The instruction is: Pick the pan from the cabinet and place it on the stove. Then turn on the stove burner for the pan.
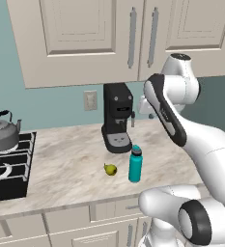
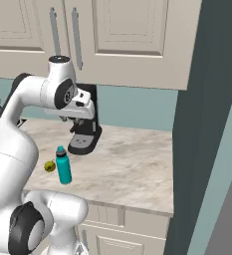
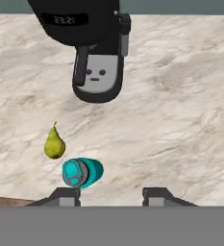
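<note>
My tool [image 3: 111,196] hangs above the counter [image 1: 70,164], pointed down at it, with its two dark fingertips [image 3: 65,196] standing apart and nothing between them; the jaws are parted and bare. In the right base view the tool sits in front of the black coffee machine [image 2: 85,130], with my arm bent up toward the cabinet [image 1: 85,38].

Both cabinet doors are closed, their long silver bar handles [image 1: 132,37] side by side at the middle seam. I cannot see the pan, and I cannot tell from here whether it sits behind those doors.

The stove [image 1: 10,166] lies at the far left of the left base view, black with pale grates. A grey kettle [image 1: 3,132] with an arched handle stands on its rear burner.

On the counter, the coffee machine stands against the teal wall beneath the cabinet. In front of it a teal bottle [image 1: 135,164] with a grey cap stands upright, and a small yellow-green pear [image 1: 110,169] lies just beside it, toward the stove, apart from it. Looking down through the hand camera, I see the bottle's cap nearly end-on, close to my left fingertip.

A pale wall outlet [image 1: 90,100] sits left of the coffee machine.
</note>
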